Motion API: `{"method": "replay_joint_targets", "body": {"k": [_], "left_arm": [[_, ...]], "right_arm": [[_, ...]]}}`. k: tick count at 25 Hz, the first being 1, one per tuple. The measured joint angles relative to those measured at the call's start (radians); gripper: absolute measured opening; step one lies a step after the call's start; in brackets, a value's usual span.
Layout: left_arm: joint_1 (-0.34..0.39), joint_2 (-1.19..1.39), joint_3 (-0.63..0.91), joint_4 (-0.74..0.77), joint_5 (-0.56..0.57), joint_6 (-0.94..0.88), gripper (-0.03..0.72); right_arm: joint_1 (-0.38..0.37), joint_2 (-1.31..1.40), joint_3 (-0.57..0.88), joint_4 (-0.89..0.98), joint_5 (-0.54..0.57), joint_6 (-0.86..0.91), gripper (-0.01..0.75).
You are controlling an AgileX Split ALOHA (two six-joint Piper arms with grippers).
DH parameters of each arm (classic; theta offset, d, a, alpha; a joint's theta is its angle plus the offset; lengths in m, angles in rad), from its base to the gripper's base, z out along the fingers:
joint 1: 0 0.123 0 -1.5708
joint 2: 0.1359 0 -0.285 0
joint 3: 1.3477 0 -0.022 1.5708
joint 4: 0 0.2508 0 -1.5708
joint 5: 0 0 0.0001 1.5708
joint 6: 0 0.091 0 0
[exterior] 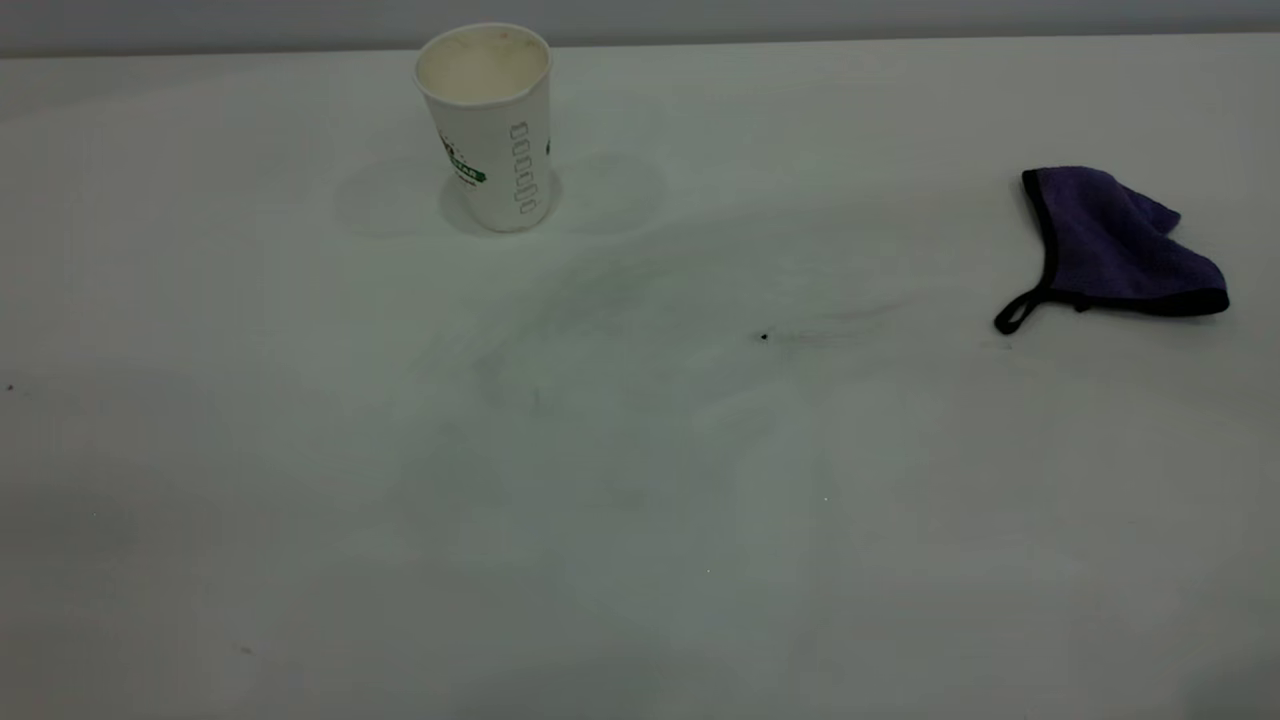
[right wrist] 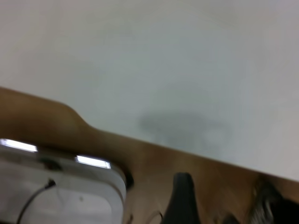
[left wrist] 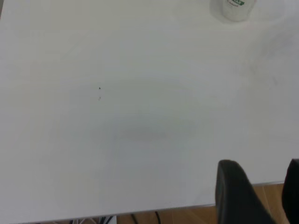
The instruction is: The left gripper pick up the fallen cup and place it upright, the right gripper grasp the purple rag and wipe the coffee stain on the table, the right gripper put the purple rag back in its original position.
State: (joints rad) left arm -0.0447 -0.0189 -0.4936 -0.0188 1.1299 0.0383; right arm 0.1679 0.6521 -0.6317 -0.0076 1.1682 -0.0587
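Observation:
The cup stands upright at the far left-centre of the table, its cream inside showing; its base also shows in the left wrist view. The purple rag lies crumpled at the right, its black loop toward the middle. No brown coffee stain shows, only faint smears and a tiny dark speck. Neither arm is in the exterior view. My left gripper is open and empty above the table's edge, far from the cup. My right gripper is open and empty beyond the table's edge.
In both wrist views the table's edge gives way to brown wooden floor. A white box with a cable sits off the table near my right gripper. Cables hang below the edge in the left wrist view.

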Motion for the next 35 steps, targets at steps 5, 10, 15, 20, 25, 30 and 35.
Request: {"method": "replay_joint_targets", "body": {"k": [5, 10, 15, 20, 25, 30, 35], "left_arm": [[0.0, 0.0, 0.0, 0.0, 0.0, 0.0, 0.317], [0.0, 0.0, 0.0, 0.0, 0.0, 0.0, 0.317], [0.0, 0.0, 0.0, 0.0, 0.0, 0.0, 0.317], [0.0, 0.0, 0.0, 0.0, 0.0, 0.0, 0.317], [0.0, 0.0, 0.0, 0.0, 0.0, 0.0, 0.317], [0.0, 0.0, 0.0, 0.0, 0.0, 0.0, 0.317], [0.0, 0.0, 0.0, 0.0, 0.0, 0.001, 0.317]], "right_arm": [[-0.059, -0.239, 0.103, 0.04, -0.007, 0.0, 0.679], [-0.109, -0.423, 0.155, 0.044, -0.017, 0.0, 0.674], [-0.144, -0.522, 0.163, 0.045, -0.028, 0.0, 0.664], [-0.164, -0.61, 0.163, 0.045, -0.028, 0.0, 0.655], [-0.166, -0.667, 0.163, 0.045, -0.028, 0.0, 0.644], [-0.167, -0.669, 0.163, 0.045, -0.028, 0.0, 0.633], [-0.167, -0.669, 0.163, 0.045, -0.028, 0.0, 0.605]]}}
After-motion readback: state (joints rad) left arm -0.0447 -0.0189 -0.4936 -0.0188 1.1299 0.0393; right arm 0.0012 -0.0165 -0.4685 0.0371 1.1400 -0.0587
